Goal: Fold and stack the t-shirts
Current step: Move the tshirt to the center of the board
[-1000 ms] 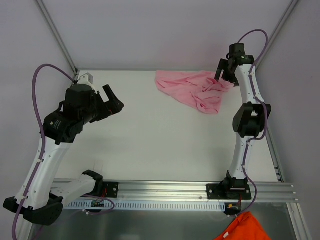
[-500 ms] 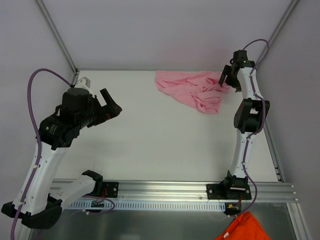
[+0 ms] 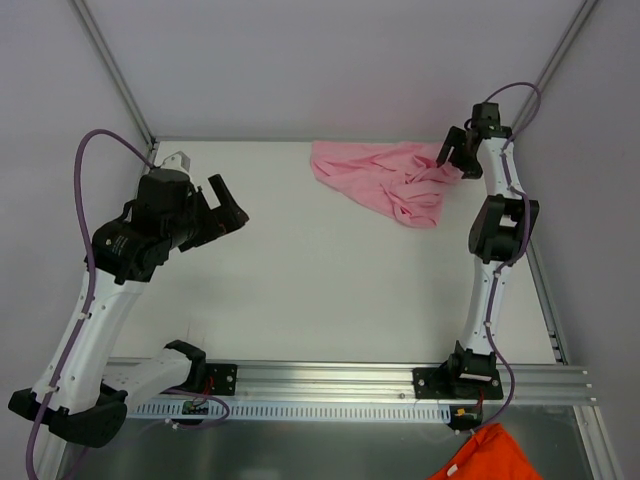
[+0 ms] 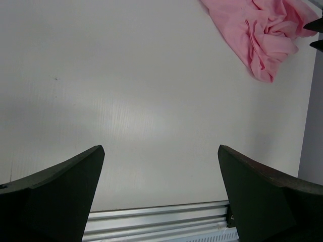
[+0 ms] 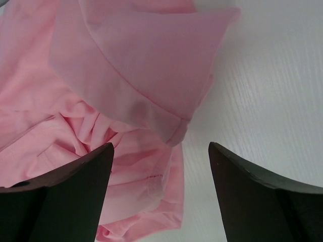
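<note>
A light pink t-shirt [image 3: 385, 180] lies crumpled at the far right of the white table [image 3: 330, 270]. It also shows in the left wrist view [image 4: 262, 30] at the top right and fills the upper left of the right wrist view [image 5: 126, 75]. My right gripper [image 3: 452, 155] is open and empty, hovering just above the shirt's right edge; in the right wrist view [image 5: 160, 151] a hemmed sleeve lies between its spread fingers. My left gripper [image 3: 228, 203] is open and empty, raised over the table's left side, far from the shirt.
An orange cloth [image 3: 488, 455] lies below the table's front rail at the bottom right. A metal rail [image 3: 330, 380] runs along the near edge. Frame posts stand at the far corners, with walls to left and right.
My right gripper has come down closer to the shirt's right edge. My left arm has shifted a little, its gripper staying open over the left side.
</note>
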`<state>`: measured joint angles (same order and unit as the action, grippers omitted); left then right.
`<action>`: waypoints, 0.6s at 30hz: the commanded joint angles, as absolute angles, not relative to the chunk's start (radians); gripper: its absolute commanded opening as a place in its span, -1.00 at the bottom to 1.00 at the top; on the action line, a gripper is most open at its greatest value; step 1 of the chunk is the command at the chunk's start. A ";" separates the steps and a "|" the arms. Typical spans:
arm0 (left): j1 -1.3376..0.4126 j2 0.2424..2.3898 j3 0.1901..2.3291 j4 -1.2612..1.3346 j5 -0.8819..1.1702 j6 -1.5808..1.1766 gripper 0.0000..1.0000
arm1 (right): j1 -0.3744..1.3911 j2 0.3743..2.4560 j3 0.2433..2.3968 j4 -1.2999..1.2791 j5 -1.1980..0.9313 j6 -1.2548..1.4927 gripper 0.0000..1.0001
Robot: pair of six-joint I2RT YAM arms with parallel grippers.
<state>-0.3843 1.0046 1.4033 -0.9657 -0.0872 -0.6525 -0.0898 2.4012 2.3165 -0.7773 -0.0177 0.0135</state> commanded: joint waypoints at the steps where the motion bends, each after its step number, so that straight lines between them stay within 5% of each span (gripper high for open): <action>1: -0.376 1.002 1.399 -0.950 -0.080 -0.658 0.98 | -0.103 2.413 2.342 -0.730 -0.051 0.011 0.60; 7: -0.376 0.997 1.376 -0.951 -0.075 -0.669 0.98 | -0.103 2.442 2.347 -0.701 -0.075 0.023 -0.27; 10: -0.376 0.993 1.358 -0.945 -0.069 -0.680 0.97 | -0.103 2.442 2.344 -0.707 -0.098 0.023 -0.97; 18: -0.377 0.983 1.255 -0.813 -0.005 -0.692 0.98 | -0.011 2.202 2.169 -0.804 -0.222 -0.026 -0.98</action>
